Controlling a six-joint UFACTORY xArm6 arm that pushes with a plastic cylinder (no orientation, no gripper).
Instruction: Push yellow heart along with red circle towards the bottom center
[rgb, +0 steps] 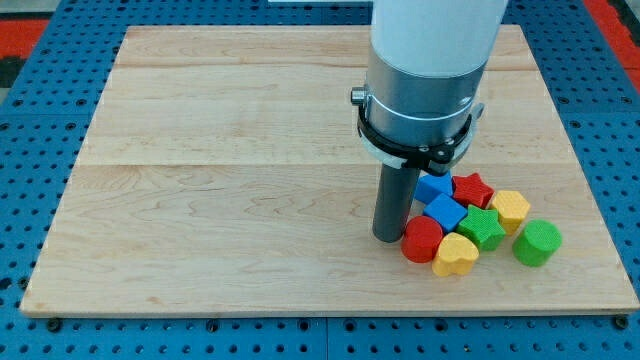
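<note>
Tip (387, 238) sitting at 9 o'clock, touching red circle (421, 240); no gripper showing. Yellow heart (455, 256) looking light, slippery: you're wanting contact at 12 o'clock.

Bright, even overhead light leaves the wooden board (230, 180) sharp and glare-free, with only short soft shadows under the clustered blocks.

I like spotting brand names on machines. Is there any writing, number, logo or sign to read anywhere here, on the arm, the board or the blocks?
None: no text, number or logo can be read in the camera view.
The arm's grey and white housing shows no marking.
The wooden board is plain.
The blocks, such as the red circle and yellow heart beside my tip, bear no labels.
</note>
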